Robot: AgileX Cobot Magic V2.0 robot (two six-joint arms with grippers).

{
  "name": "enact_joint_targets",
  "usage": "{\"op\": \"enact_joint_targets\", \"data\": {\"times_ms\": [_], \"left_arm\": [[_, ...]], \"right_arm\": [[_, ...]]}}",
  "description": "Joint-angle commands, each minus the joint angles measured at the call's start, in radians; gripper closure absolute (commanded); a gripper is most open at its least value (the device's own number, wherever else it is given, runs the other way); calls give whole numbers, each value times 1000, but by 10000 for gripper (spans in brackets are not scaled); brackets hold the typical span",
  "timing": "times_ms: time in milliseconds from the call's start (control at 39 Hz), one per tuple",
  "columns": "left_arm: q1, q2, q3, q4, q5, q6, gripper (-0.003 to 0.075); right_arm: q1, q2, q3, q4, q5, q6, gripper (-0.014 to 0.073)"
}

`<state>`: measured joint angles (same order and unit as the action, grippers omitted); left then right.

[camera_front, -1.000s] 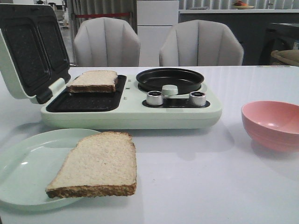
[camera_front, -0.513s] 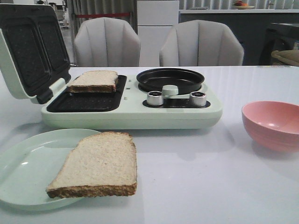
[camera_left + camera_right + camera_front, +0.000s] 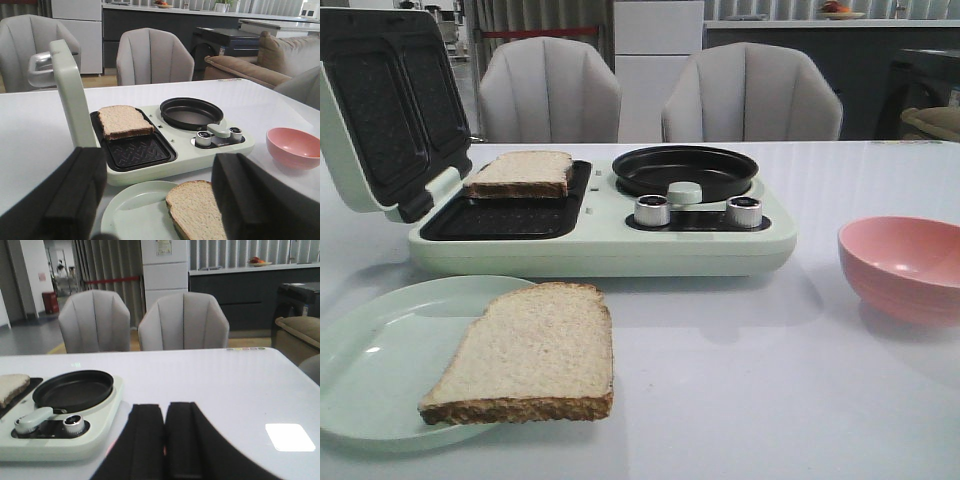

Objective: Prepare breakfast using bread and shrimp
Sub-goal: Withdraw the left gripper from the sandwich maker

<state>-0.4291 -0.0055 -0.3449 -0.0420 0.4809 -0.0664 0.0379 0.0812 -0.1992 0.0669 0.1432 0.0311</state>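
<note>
A white table (image 3: 740, 400) stands before two grey chairs (image 3: 750, 95). One bread slice (image 3: 520, 172) lies on the open sandwich maker (image 3: 600, 235); the other (image 3: 525, 355) rests partly on a green plate (image 3: 380, 360), just beyond the left gripper (image 3: 155, 200), whose fingers spread wide. The right gripper (image 3: 165, 440) looks closed, holding nothing, well apart from both slices. The pink bowl (image 3: 905, 265) seems empty.

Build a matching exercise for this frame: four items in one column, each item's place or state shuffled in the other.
Items:
1. slice of bread with its front crust over the plate's edge
2. second bread slice
3. pink bowl
4. round black pan

Places or states:
A. empty, on the table right of the appliance
B. in the far compartment of the open sandwich tray
C. on the pale green plate
D. empty, behind the two silver knobs

Pairs: 1-C, 2-B, 3-A, 4-D
</note>
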Motion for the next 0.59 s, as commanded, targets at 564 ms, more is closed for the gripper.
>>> {"op": "enact_joint_targets", "data": {"times_ms": [564], "left_arm": [[0, 0, -25, -7, -99, -10, 209]], "right_arm": [[43, 282, -213, -8, 180, -31, 165]]}}
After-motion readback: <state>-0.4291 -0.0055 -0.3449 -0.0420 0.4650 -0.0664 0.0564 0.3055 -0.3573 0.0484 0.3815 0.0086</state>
